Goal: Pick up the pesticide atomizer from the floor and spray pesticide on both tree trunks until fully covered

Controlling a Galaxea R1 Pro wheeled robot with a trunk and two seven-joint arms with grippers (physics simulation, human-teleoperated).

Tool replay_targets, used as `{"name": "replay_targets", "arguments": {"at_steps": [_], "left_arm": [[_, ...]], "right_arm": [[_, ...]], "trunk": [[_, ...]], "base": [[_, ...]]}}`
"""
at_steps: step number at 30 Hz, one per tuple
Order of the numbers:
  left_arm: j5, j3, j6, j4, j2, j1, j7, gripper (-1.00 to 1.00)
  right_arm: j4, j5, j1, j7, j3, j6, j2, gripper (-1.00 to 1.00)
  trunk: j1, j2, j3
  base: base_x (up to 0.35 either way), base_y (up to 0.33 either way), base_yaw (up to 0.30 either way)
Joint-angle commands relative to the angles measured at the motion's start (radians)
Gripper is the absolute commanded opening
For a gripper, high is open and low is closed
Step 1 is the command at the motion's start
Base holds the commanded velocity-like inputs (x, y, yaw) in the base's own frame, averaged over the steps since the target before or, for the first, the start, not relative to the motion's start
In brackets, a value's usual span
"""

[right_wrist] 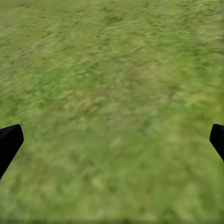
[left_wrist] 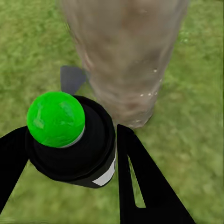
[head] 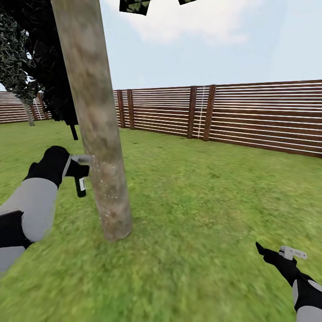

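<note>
One tree's thick pale trunk (head: 96,120) rises from the lawn just left of centre in the head view. My left gripper (head: 81,169) is shut on the pesticide atomizer (head: 80,182), a small dark sprayer held right beside the trunk. Whitish pesticide speckles (head: 109,190) dot the lower trunk. In the left wrist view the atomizer (left_wrist: 70,140) shows a green round cap and black body between my black fingers (left_wrist: 140,182), facing the trunk (left_wrist: 123,56), which carries a few white dots (left_wrist: 149,91). My right gripper (head: 273,253) hangs open low over the grass, its fingers (right_wrist: 9,142) wide apart.
A brown slatted fence (head: 250,116) runs across the back of the green lawn (head: 201,192). A dark thin-trunked tree (head: 74,132) stands behind the near trunk, and a farther pale trunk (head: 28,112) is at the far left by the fence.
</note>
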Motion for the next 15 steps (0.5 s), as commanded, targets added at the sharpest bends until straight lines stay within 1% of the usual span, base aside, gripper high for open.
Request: {"name": "replay_targets", "arguments": {"at_steps": [1,2,4,6,9,13,15], "left_arm": [[0.008,-0.001,0.001,0.001,0.013,-0.001,-0.001,-1.0],[0.008,-0.011,0.0,0.004,0.026,-0.002,-0.002,-1.0],[0.008,-0.04,0.0,0.018,0.04,-0.002,-0.003,-1.0],[0.008,-0.06,0.0,0.028,0.051,-0.002,-0.003,-1.0],[0.008,-0.076,-0.001,0.065,0.053,-0.002,-0.003,-1.0],[0.008,-0.077,-0.011,0.158,0.049,0.002,-0.003,-1.0],[0.008,-0.077,-0.019,0.169,0.049,0.005,-0.003,-1.0]], "right_arm": [[0.0,0.0,0.0,0.0,0.0,0.0,0.0,1.0],[0.0,0.0,0.0,0.0,0.0,0.0,0.0,1.0],[0.0,0.0,0.0,0.0,0.0,0.0,0.0,1.0],[0.0,0.0,0.0,0.0,0.0,0.0,0.0,1.0],[0.0,0.0,0.0,0.0,0.0,0.0,0.0,1.0],[0.0,0.0,0.0,0.0,0.0,0.0,0.0,1.0],[0.0,0.0,0.0,0.0,0.0,0.0,0.0,1.0]], "trunk": [[0.0,0.0,0.0],[0.0,0.0,0.0],[0.0,0.0,0.0],[0.0,0.0,0.0],[0.0,0.0,0.0],[0.0,0.0,0.0],[0.0,0.0,0.0]], "base": [[0.0,0.0,0.0],[0.0,0.0,0.0],[0.0,0.0,0.0],[0.0,0.0,0.0],[0.0,0.0,0.0],[0.0,0.0,0.0],[0.0,0.0,0.0]]}}
